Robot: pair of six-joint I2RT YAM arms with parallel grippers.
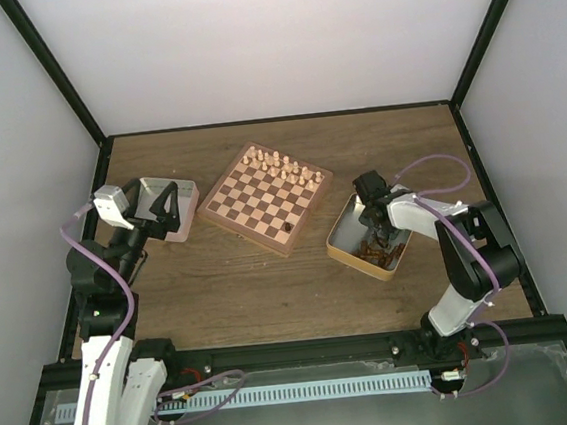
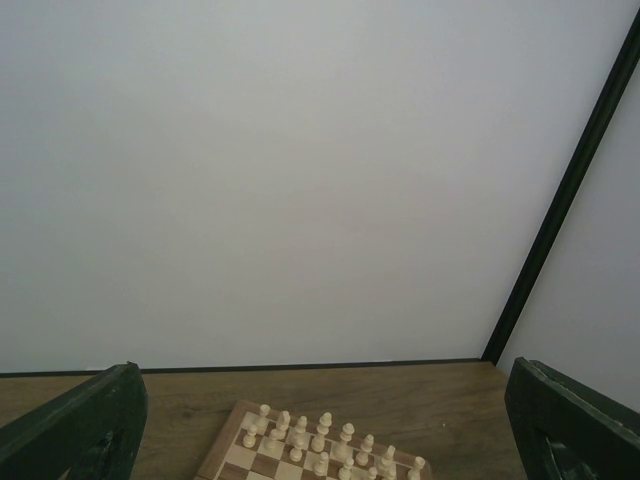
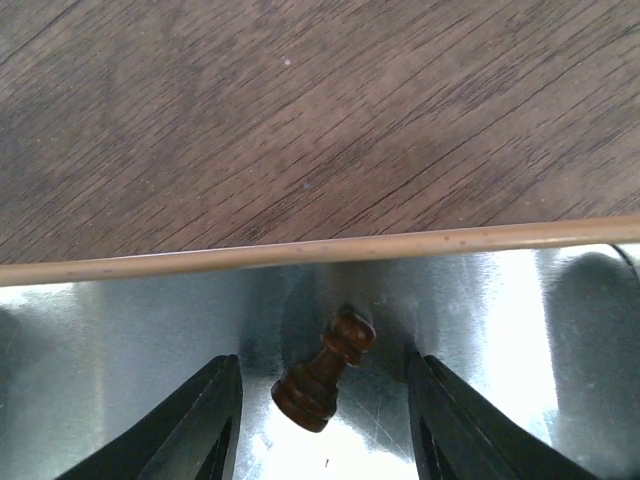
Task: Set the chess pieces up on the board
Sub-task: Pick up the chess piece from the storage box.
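The right pincer (image 3: 321, 362), spread at frame bottom, straddles without touching a small dark brown wooden pawn (image 3: 318, 378) on the shallow metal tin (image 3: 120, 335), its long axis running lower left to upper right.

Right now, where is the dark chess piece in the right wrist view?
The dark chess piece lies in the tin, inside its tan rim, between the fingers of the right gripper.
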